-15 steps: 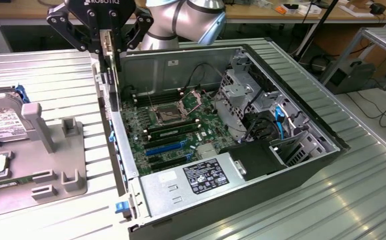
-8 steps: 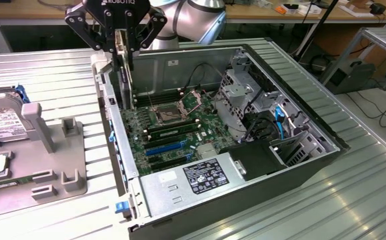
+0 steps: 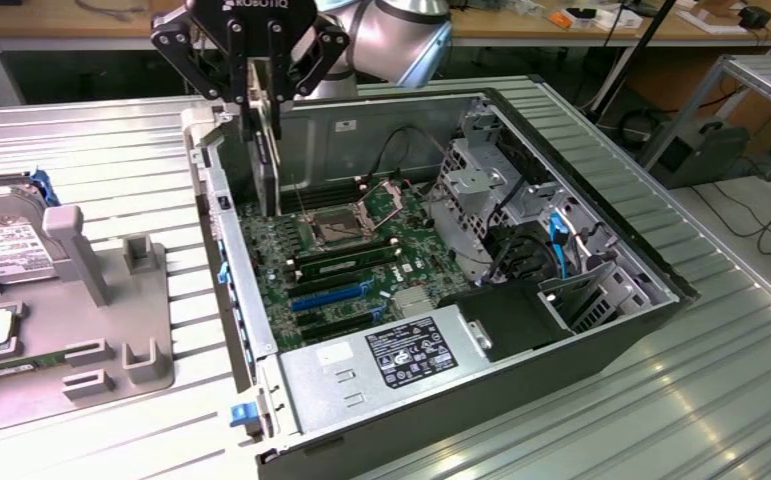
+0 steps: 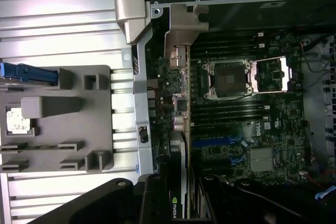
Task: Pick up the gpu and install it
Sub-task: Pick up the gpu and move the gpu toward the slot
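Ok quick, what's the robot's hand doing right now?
Hand: closed on the gpu, holding it on edge above the open computer case.

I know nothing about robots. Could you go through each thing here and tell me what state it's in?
gripper: closed on the gpu, above the case.
gpu: held upright on edge, not plugged in.
computer case: lying on its side, side panel off, inside exposed.
processor socket: cover swung open, looks empty.
hard drive: standing on edge in the grey tray, untouched.
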